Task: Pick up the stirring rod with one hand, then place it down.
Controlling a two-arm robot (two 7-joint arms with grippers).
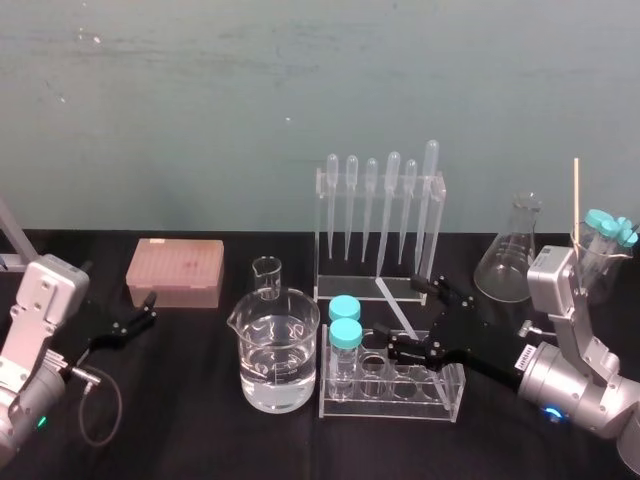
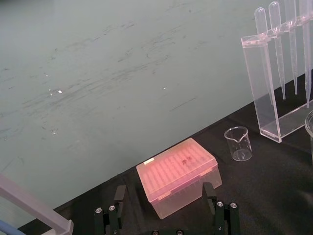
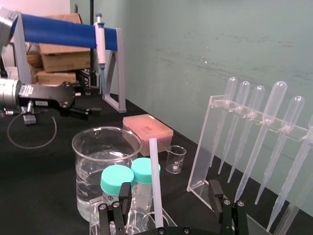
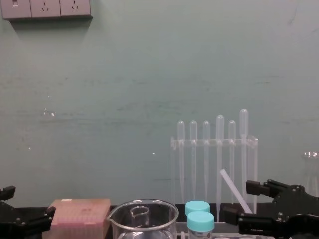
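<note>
I see the stirring rod (image 3: 155,186) standing tilted at the test tube rack (image 1: 440,398), right of the teal-capped tubes (image 1: 345,322). It sits between my right gripper's (image 1: 418,320) spread jaws, with neither touching it. My left gripper (image 1: 147,310), also released, sits far left near the pink tip box (image 1: 175,272).

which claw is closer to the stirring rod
Right. The right claw is open on either side of the stirring rod; the left claw sits far off, near the pink box.
</note>
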